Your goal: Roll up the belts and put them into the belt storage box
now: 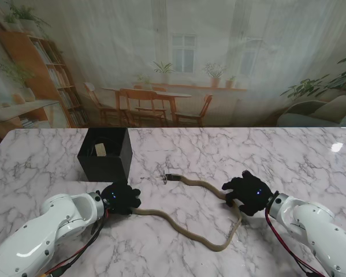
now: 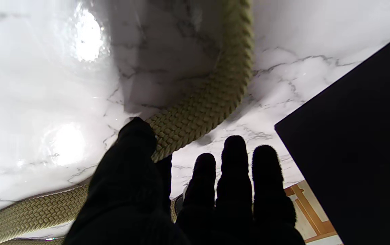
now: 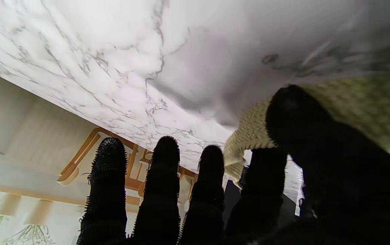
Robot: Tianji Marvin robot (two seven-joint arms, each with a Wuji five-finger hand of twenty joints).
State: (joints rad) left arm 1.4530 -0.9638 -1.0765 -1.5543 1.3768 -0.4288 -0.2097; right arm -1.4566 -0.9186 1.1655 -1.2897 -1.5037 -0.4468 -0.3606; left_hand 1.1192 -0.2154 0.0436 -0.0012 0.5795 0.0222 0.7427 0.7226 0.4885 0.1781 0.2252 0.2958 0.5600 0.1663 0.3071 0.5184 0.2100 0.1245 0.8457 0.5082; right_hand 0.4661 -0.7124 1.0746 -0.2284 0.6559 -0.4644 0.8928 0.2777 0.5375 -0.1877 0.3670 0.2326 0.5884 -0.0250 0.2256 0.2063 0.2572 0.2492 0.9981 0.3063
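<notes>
A long tan woven belt [image 1: 187, 231] lies on the white marble table [image 1: 219, 150]. It snakes across the table between the two hands. Its end with the metal buckle [image 1: 164, 176] lies near the middle of the table, just to the right of the black storage box [image 1: 105, 154]. The box stands open on the left side, farther from me than the left hand. Something pale sits inside it, but it is too small to make out.

The left hand [image 1: 121, 198] wears a black glove and rests on the belt's other end. In the left wrist view the thumb [image 2: 137, 136] presses on the belt [image 2: 208, 98], and the other fingers [image 2: 234, 160] are stretched out. I cannot tell if this hand really grips the belt.

The right hand [image 1: 248, 191] also wears a black glove and sits on the belt on the right side. In the right wrist view the thumb [image 3: 290, 109] and one finger [image 3: 266, 170] are closing around the belt [image 3: 249, 132]. The other three fingers point straight out and hold nothing.

From the right hand the belt loops toward me and back to the left hand.
</notes>
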